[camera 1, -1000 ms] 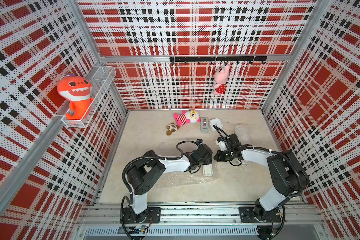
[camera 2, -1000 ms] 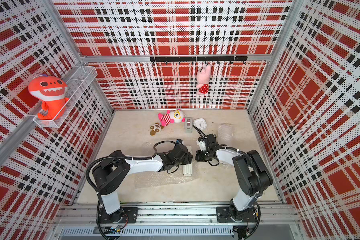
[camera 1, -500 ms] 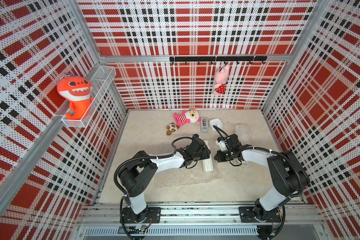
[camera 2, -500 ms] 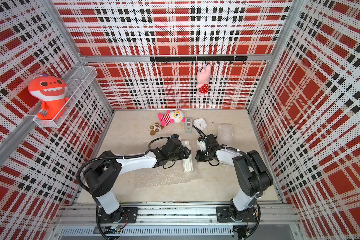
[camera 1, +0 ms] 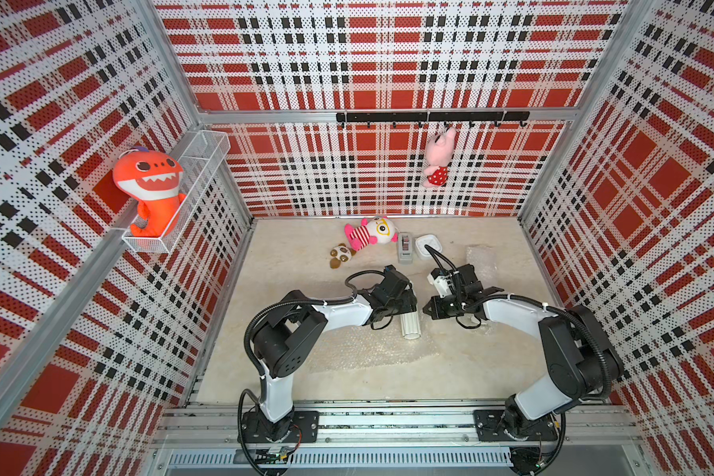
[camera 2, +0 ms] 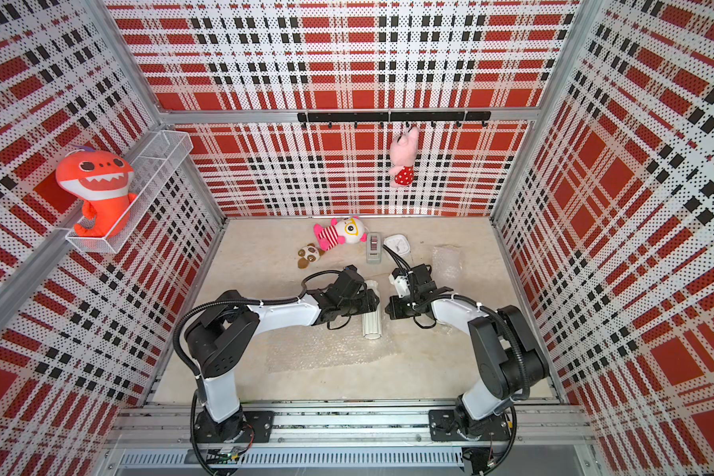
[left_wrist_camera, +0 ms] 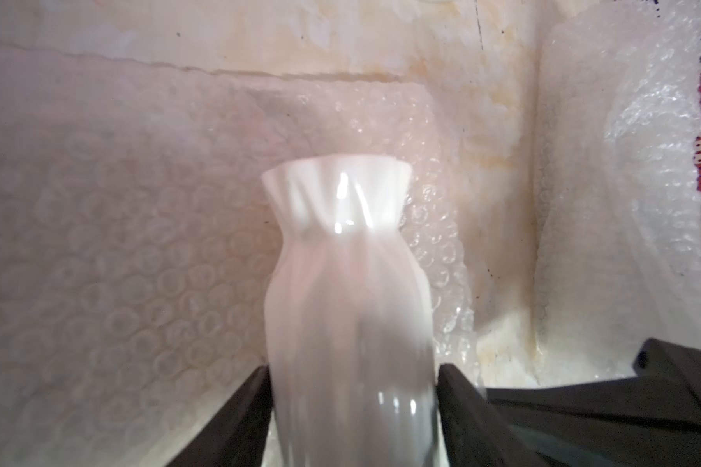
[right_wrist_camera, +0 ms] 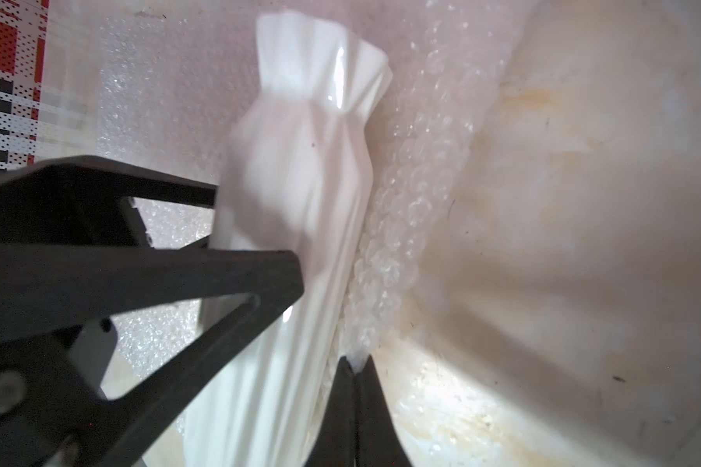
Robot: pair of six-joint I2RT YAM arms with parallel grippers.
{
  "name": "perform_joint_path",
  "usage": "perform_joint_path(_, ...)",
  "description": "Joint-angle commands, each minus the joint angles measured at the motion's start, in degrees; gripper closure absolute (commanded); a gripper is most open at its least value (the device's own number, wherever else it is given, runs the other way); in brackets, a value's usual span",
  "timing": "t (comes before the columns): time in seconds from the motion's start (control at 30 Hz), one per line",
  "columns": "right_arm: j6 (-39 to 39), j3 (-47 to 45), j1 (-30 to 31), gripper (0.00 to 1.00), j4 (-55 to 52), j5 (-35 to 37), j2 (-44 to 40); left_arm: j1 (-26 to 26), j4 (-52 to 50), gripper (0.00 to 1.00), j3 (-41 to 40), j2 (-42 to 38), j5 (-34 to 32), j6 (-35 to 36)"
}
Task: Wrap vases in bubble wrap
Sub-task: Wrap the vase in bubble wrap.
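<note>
A white ribbed vase (camera 1: 411, 325) (camera 2: 372, 325) lies on its side on a flat sheet of bubble wrap (camera 1: 363, 346) (camera 2: 326, 346), rim toward the back. My left gripper (camera 1: 409, 307) (camera 2: 371, 303) straddles its body; in the left wrist view the gripper (left_wrist_camera: 353, 366) has both fingers against the sides of the vase (left_wrist_camera: 340, 263). Just right of it, my right gripper (camera 1: 427, 310) (camera 2: 388, 309) (right_wrist_camera: 355, 364) is shut, pinching the sheet's raised edge (right_wrist_camera: 405, 202) beside the vase (right_wrist_camera: 300, 161). A second crumpled bubble wrap (camera 1: 481, 259) lies at the back right.
Behind the arms stand a grey tape dispenser (camera 1: 405, 247) and a white square clock (camera 1: 427, 246). Two plush toys (camera 1: 369, 233) (camera 1: 341, 255) lie near the back wall. An orange shark sits in a wall basket (camera 1: 149, 185), and a pink pig (camera 1: 437, 158) hangs from the hook rail.
My left arm swung its elbow out to the left and then in again, and its wrist shifted slightly toward the back over the vase. The vase stays lying on the sheet. The right arm has moved its elbow slightly out to the right.
</note>
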Motion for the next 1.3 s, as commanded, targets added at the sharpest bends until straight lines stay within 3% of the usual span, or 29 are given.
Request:
perform_joint_path(0.0,-0.3,1.14,-0.4,1.0,0.94,-3.12,-1.68,0.19,-0.84,0.27,0.07,-1.41,-0.83,1.46)
perform_joint_path(0.3,1.99,4.71,0.31,1.0,-1.0,-6.31,-1.9,1.15,3.79,0.3,-7.43,-8.16,-0.4,-0.82)
perform_joint_path(0.73,9.59,11.8,8.12,1.0,1.13,-5.96,3.39,2.94,15.37,0.58,-20.35,-14.25,3.52,-4.95)
perform_joint_path(0.93,12.55,12.74,11.84,1.0,3.35,-1.25,5.86,3.9,21.33,0.7,-26.11,-16.26,6.02,-7.79)
perform_joint_path(1.17,13.92,11.47,14.6,1.0,6.26,1.57,8.15,5.39,21.38,0.71,-30.06,-21.85,4.26,-8.67)
perform_joint_path(1.27,13.88,11.68,15.15,1.0,6.38,1.8,8.69,7.32,20.54,0.65,-31.2,-25.81,4.03,-8.63)
